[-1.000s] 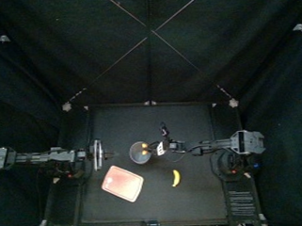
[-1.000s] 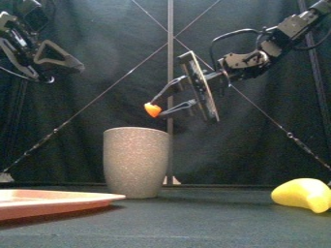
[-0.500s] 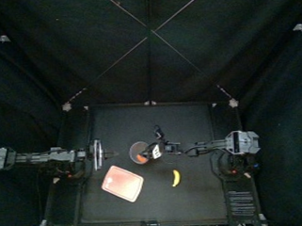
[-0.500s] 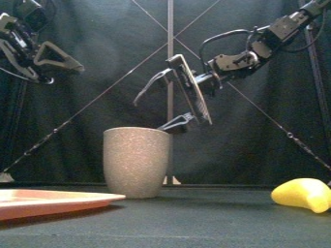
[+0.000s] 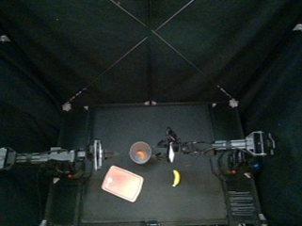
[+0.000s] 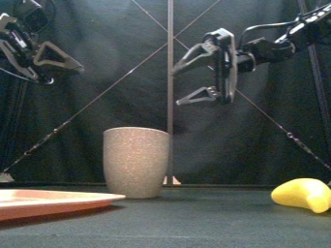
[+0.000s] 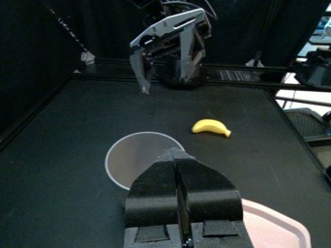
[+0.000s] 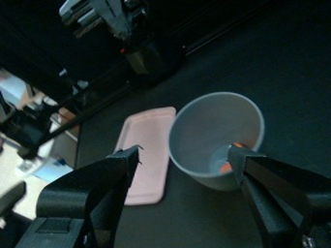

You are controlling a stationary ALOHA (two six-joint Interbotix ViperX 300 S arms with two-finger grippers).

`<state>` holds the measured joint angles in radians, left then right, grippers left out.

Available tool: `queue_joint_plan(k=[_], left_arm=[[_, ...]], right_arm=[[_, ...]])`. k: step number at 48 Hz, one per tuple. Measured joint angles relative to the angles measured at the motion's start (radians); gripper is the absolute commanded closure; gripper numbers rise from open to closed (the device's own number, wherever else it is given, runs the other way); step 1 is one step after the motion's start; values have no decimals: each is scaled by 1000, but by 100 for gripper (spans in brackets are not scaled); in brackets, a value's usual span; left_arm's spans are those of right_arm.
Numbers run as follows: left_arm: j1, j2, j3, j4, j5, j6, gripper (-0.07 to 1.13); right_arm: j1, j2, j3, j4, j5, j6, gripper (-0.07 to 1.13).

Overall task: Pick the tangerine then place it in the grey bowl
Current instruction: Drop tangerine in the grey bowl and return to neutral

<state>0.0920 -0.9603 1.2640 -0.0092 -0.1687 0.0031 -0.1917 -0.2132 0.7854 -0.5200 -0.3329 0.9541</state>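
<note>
As tangerine (image 8: 227,167) lies inside grey bowl (image 6: 135,160), right gripper (image 6: 179,85) (jaws apart) hovers higher.

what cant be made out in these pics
Small orange tangerine: only a sliver shows in the right wrist view; in the front view the tall grey speckled cup hides it.
Flat pink tray: cut off by the front view's left edge.
Yellow banana toy: cut off by the front view's right edge.
Cup's inside, left wrist view: partly covered by the left gripper.
</note>
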Motion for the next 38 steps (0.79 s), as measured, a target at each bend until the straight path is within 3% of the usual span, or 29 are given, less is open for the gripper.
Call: queue_joint_plan(k=[17,38], left_arm=[[2,0,0,6,2,2,94],[9,0,0,8,0,2,94]], right_arm=[[-21,-202,175,-278,-46,-2,3],[-14,-213,204,-380,-46,-3,3]])
